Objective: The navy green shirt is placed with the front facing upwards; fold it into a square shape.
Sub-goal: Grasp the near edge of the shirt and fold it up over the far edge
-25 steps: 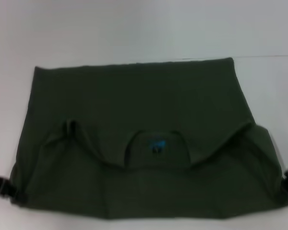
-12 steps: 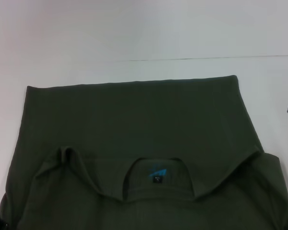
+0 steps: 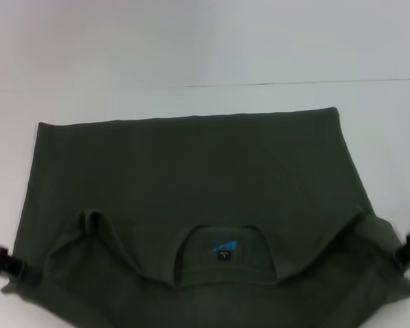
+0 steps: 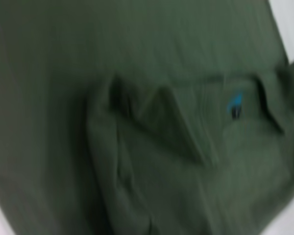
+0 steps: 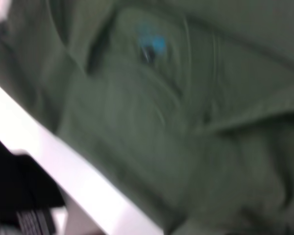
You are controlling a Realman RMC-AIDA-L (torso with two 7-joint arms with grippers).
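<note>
The navy green shirt [image 3: 191, 171] lies spread on the white table [image 3: 191, 48], its near part doubled over so the round collar and blue neck label [image 3: 223, 247] face up at the near middle. My left gripper [image 3: 14, 268] grips the folded layer's left edge. At that layer's right edge my right gripper [image 3: 402, 253] does the same, and the cloth peaks there. Both wrist views are filled with olive cloth: the left shows the shirt [image 4: 137, 73] with its label [image 4: 234, 104], the right shows the shirt [image 5: 196, 107] with its label [image 5: 152, 45].
A thin seam line [image 3: 294, 83] crosses the table beyond the shirt's far hem. In the right wrist view a strip of white table [image 5: 63, 171] runs beside the cloth, with a black part [image 5: 19, 196] past it.
The whole shirt slid toward me over the first half second. Since then both grippers have come back up into view at the sides, and the near folded layer's corners have lifted with them.
</note>
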